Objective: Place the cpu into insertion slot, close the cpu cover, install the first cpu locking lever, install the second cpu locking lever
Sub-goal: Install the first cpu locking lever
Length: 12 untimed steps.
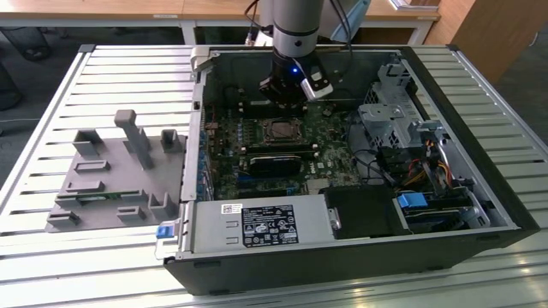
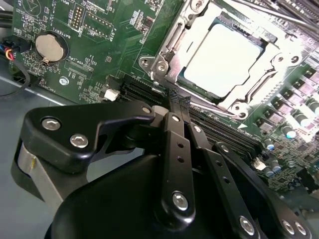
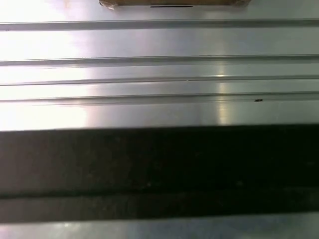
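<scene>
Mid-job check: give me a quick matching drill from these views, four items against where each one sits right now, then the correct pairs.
Things:
1. cpu
2. cpu cover
3. gripper
4. grey fixture tray

Places or states:
A. on the slatted table, to the exterior view's left of the computer case
B. seated in the socket, pale top showing
C. down around the chip, framing it
D. fingertips together, at the socket's edge

Pairs: 1-B, 2-C, 3-D, 4-A

You'll find printed labels on the power supply (image 1: 261,226) and fine lettering on the motherboard (image 2: 99,59), none legible.
</scene>
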Each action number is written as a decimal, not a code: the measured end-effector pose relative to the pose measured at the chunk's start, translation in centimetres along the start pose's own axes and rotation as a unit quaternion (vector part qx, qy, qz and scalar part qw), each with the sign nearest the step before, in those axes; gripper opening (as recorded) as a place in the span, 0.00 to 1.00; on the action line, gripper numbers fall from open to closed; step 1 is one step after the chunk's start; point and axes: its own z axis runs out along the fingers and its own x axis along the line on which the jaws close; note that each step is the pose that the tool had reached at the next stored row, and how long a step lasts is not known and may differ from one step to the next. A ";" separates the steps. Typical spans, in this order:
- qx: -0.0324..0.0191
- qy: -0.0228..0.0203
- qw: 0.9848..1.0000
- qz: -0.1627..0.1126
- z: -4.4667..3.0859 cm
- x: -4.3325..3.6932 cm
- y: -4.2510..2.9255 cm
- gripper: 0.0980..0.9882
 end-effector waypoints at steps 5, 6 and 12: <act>0.004 0.000 1.000 0.000 0.28 -0.01 0.02 0.01; 0.005 0.000 1.000 0.000 0.33 -0.01 0.02 0.01; 0.007 0.000 1.000 0.000 0.35 -0.01 0.02 0.01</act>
